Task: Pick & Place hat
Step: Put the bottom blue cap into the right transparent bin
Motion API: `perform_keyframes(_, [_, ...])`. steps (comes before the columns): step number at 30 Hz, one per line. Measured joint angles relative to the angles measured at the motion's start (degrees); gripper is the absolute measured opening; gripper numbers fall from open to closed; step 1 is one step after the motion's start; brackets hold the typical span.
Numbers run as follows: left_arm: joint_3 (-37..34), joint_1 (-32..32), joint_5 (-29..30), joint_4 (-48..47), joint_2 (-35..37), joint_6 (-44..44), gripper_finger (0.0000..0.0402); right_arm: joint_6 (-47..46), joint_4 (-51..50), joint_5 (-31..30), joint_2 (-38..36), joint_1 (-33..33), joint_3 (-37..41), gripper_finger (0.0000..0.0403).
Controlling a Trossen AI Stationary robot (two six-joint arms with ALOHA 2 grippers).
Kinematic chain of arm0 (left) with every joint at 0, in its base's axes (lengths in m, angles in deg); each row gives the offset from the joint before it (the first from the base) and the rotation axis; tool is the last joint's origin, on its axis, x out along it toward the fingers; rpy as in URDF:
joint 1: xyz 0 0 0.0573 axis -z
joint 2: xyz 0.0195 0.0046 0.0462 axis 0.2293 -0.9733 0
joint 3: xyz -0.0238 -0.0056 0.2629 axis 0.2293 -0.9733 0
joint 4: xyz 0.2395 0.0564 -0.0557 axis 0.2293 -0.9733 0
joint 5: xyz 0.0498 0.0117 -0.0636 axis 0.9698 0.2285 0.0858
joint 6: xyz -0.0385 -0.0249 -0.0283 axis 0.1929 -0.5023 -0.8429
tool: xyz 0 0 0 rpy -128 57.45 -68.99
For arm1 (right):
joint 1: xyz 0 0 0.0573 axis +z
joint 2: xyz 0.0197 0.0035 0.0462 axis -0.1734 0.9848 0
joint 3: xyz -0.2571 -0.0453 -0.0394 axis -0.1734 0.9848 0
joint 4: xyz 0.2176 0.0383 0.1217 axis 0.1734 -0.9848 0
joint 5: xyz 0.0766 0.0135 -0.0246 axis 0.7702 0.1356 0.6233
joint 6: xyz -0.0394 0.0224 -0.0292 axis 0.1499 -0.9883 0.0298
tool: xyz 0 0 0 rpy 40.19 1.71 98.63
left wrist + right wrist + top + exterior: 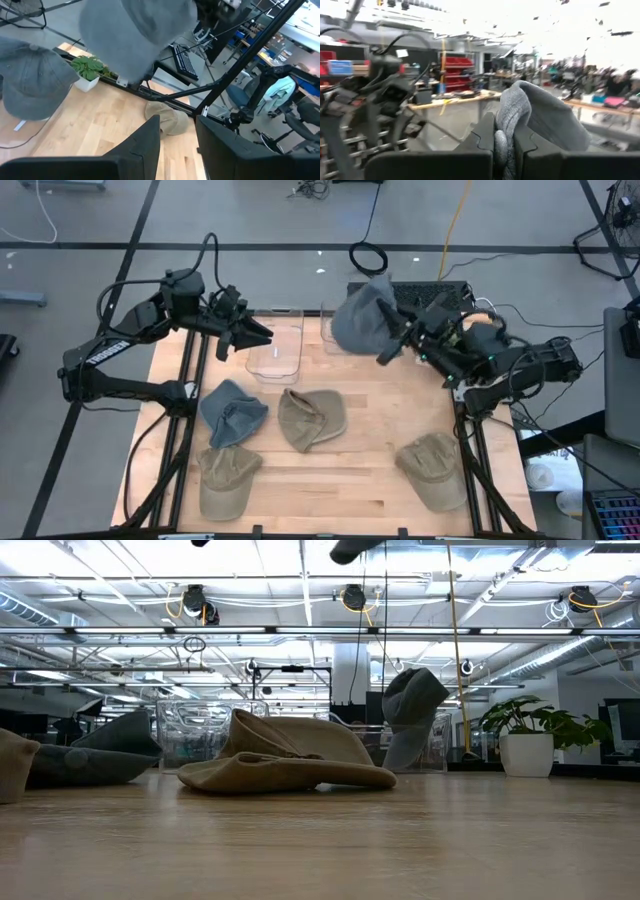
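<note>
Wooden table [370, 450]: four hats lying flat, two clear bins at the far edge.
Right gripper [385, 352] clenched on grey hat [358, 318] (lifted above bin); left gripper [262, 335] fingers parted, empty.

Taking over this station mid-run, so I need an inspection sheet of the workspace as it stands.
Surface: wooden table, bare between items.
Job's things: grey hat held aloft; blue hat and three tan hats lying flat; clear bins at far edge.
Clutter: nothing seen.
Grippers: right gripper shut on grey hat; left gripper open, over a bin.
Cables: several on floor behind.
Surroundings: potted plant, keyboard.
</note>
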Motion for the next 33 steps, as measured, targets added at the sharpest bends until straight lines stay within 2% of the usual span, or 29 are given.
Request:
perform_keyframes(8, [-0.01, 0.00, 0.00, 1.68, 0.00, -0.43, 0.0133, 8.32, -0.77, 0.04, 1.41, -8.23, -5.04, 0.0004])
perform_keyframes(14, [-0.02, 0.00, 0.02, 6.53, -0.02, -0.60, 0.0132, 11.77, -6.22, 0.34, 5.15, -14.11, -9.85, 0.0004])
perform_keyframes(16, [-0.02, 0.00, 0.02, 7.53, -0.02, -0.78, 0.0131, 12.23, -8.53, 2.30, 6.79, -16.09, -11.56, 0.0004])
perform_keyframes(26, [-0.02, 0.01, 0.01, 8.70, -0.02, -2.78, 0.0132, 7.00, -20.66, 9.14, 13.51, -24.83, -15.56, 0.0004])
perform_keyframes(33, [-0.02, 0.04, 0.02, 8.72, -0.02, -2.90, 0.0131, 0.27, -27.56, 9.57, 17.88, -29.06, -15.56, 0.0004])
